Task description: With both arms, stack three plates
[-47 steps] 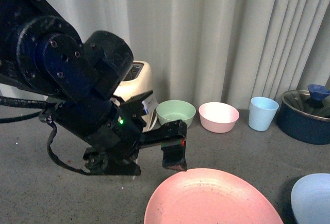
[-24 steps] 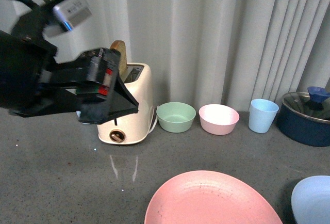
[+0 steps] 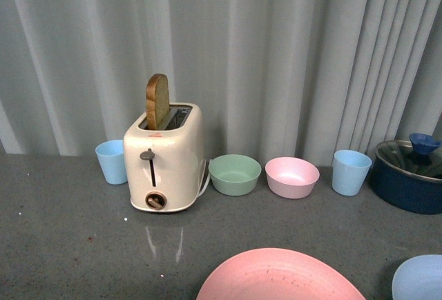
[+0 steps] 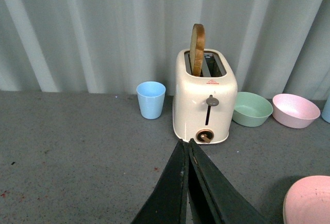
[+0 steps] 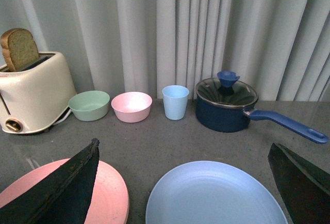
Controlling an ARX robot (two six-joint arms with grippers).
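The pink plate (image 3: 280,276) lies at the table's front edge in the front view; it also shows in the left wrist view (image 4: 308,201) and the right wrist view (image 5: 111,193). The light blue plate (image 3: 420,279) lies to its right and shows in part in the right wrist view (image 5: 216,195). The cream plate is out of view. My left gripper (image 4: 185,142) is shut and empty, above bare table in front of the toaster. My right gripper (image 5: 183,149) is wide open, its jaws standing either side of the light blue plate and above it. Neither arm shows in the front view.
A cream toaster (image 3: 166,158) with a bread slice stands at the back left, a blue cup (image 3: 112,162) beside it. A green bowl (image 3: 235,174), pink bowl (image 3: 292,177), blue cup (image 3: 349,172) and lidded blue saucepan (image 3: 409,175) line the back by the curtain.
The left arm, which filled the left of the front view, has swung up and left and gone out of that view. The plates have not moved.
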